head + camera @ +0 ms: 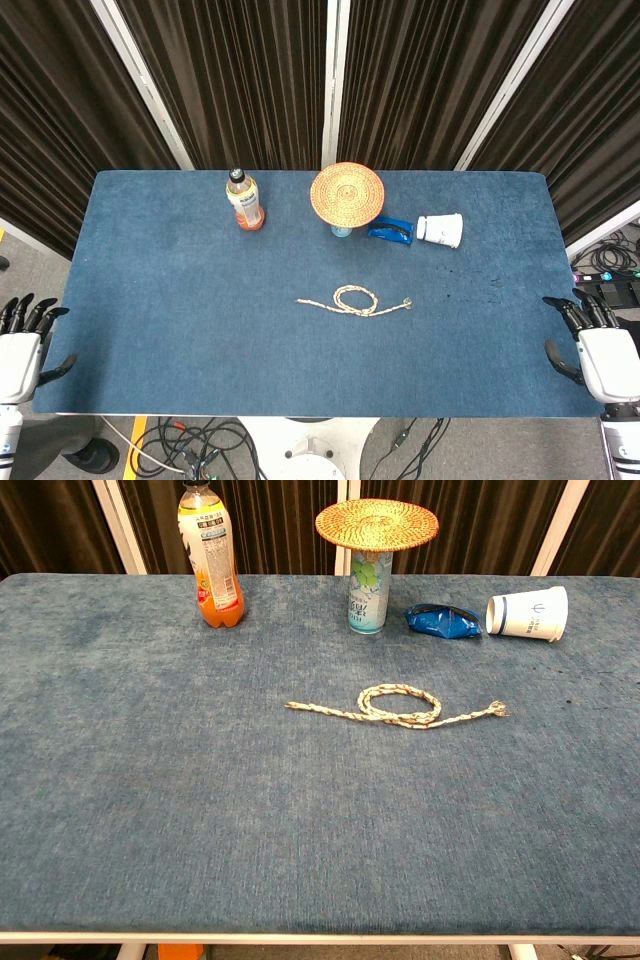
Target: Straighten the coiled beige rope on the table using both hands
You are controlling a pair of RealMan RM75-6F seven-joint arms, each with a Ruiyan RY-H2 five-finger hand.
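Left hand (22, 352), right hand (598, 350): white shells, black fingers (566, 312) (seemingly glossy).

Robot lab test bay, dark curtains (240, 80) behind blue-covered table (150, 300), loose cables (190, 445) on floor

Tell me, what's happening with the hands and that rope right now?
Left hand and right hand open, off the table ends. Rope looped mid-table, untouched. Nothing near it; bottle and cup sit farther back.

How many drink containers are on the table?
3: an orange bottle at back left, a can under the woven mat at back centre, and a paper cup lying at back right.
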